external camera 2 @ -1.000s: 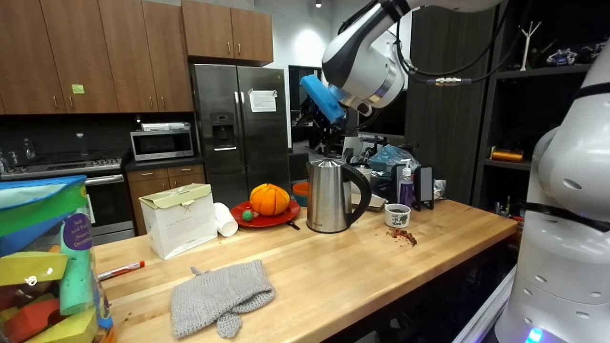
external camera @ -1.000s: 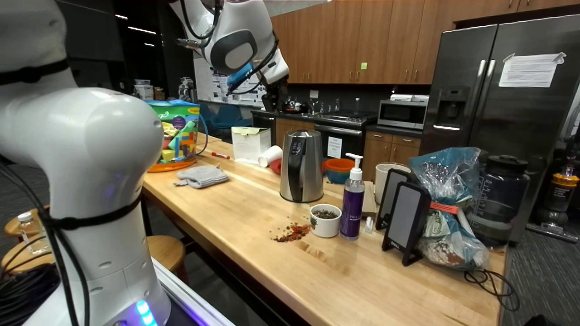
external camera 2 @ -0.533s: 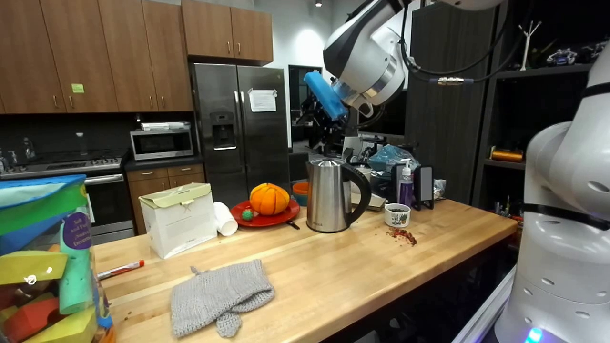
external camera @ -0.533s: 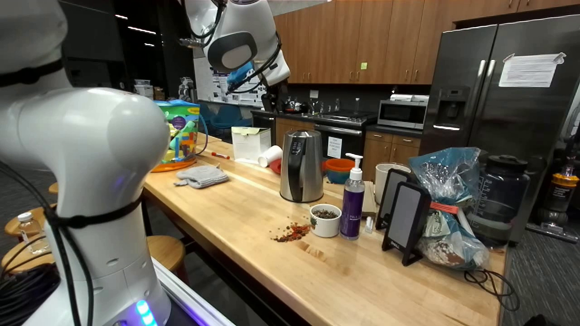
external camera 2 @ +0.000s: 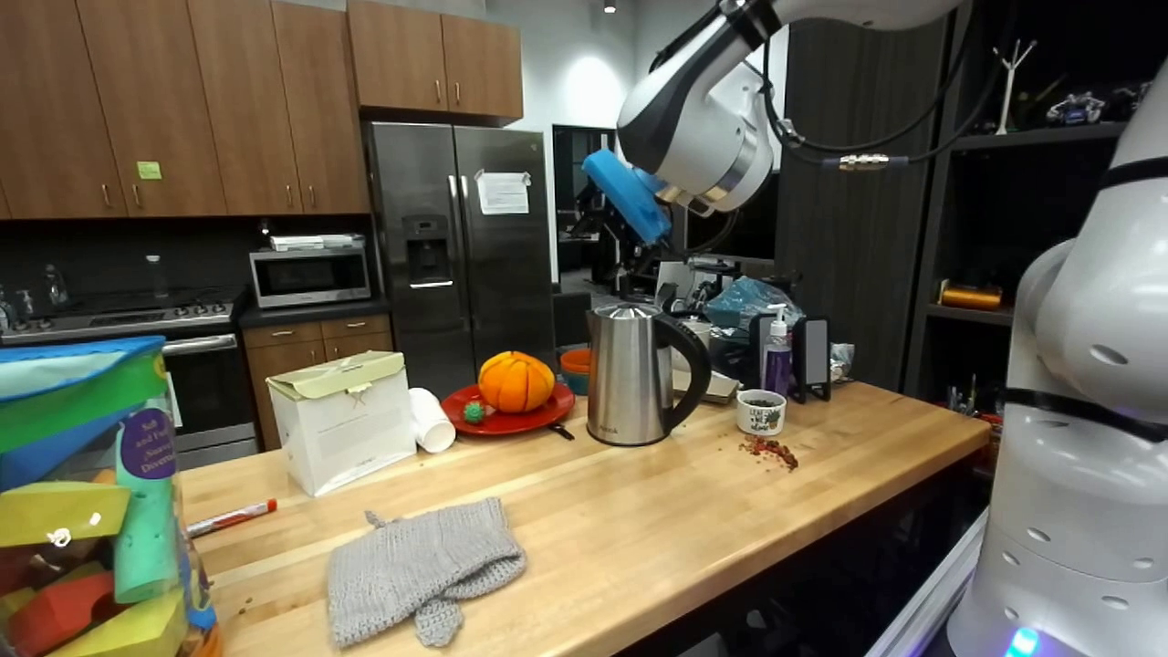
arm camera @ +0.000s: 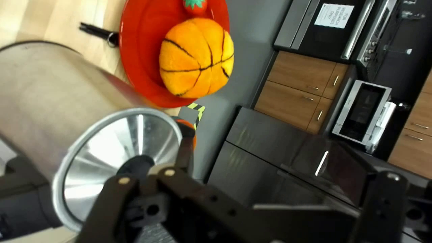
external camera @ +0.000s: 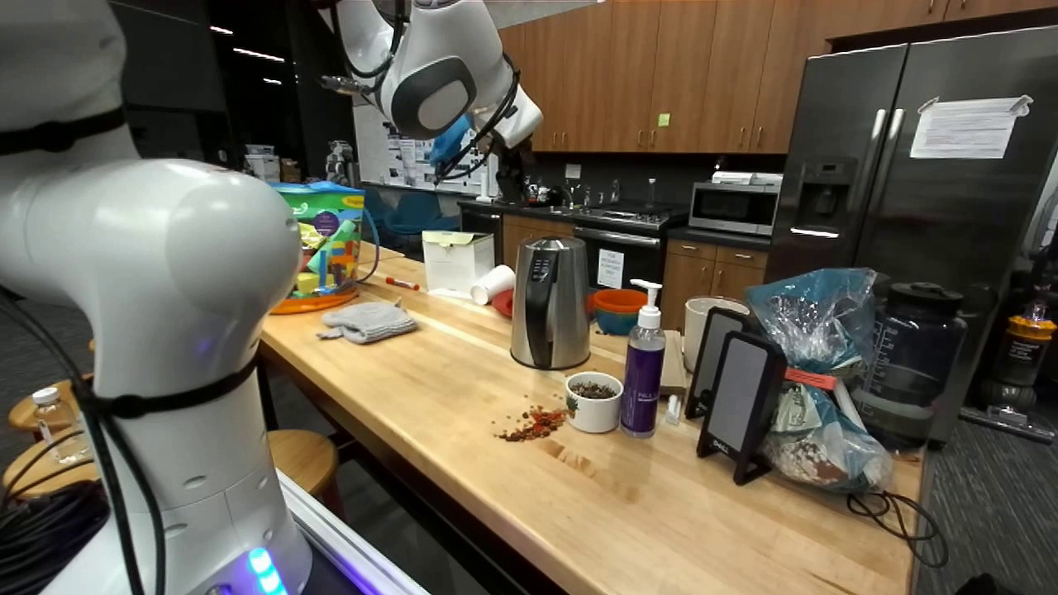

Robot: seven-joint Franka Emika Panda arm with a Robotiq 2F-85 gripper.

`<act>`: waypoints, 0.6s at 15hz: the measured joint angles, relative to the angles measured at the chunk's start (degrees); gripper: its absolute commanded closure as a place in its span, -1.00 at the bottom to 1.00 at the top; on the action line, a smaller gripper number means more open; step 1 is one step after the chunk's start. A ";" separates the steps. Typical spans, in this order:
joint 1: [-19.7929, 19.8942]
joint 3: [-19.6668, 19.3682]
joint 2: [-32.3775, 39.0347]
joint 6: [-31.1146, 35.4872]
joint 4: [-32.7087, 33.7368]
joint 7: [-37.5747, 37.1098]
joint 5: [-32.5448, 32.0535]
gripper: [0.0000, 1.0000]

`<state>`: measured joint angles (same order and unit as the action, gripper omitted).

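Note:
My gripper [arm camera: 265,138] stands open with its fingers wide apart, holding nothing. Nearest to it is the steel kettle [arm camera: 44,84], whose round lid [arm camera: 108,145] lies beside and partly behind the left finger [arm camera: 186,145] in the wrist view. The kettle [external camera 2: 625,383] stands upright on the wooden counter [external camera 2: 602,547], black handle at its side. In an exterior view the dark gripper [external camera 2: 625,274] hangs just above the lid's level; whether it touches cannot be told. An orange plush pumpkin [arm camera: 197,57] rests on a red plate [arm camera: 138,50] with a small green-topped toy strawberry [arm camera: 195,5].
A white cup of dried bits [external camera: 593,401], spilled flakes [external camera: 537,424], a purple pump bottle [external camera: 643,376] and black speakers [external camera: 740,405] stand near the kettle. Further off are a white box [external camera 2: 342,420], a grey knit mitt [external camera 2: 424,566] and a bag of blocks [external camera 2: 91,511].
Over the last half second the arm's wrist and gripper have shifted slightly, rightward in an exterior view and a little higher. The kettle and the other counter items have not moved.

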<state>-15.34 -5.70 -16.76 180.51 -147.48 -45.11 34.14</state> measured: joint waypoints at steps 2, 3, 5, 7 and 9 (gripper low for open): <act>5.23 2.11 0.19 -0.14 0.02 0.98 -3.58 -1.00; 7.83 2.94 0.09 -0.62 0.06 0.86 -5.89 -1.00; 12.74 4.46 -0.24 -2.31 0.51 0.66 -9.58 -1.00; 15.85 5.38 -0.67 -4.99 1.44 0.56 -11.71 -1.00; 16.98 5.74 -1.18 -8.85 2.51 0.54 -12.83 -1.00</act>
<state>1.64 0.04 -17.94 171.66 -144.98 -44.57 21.30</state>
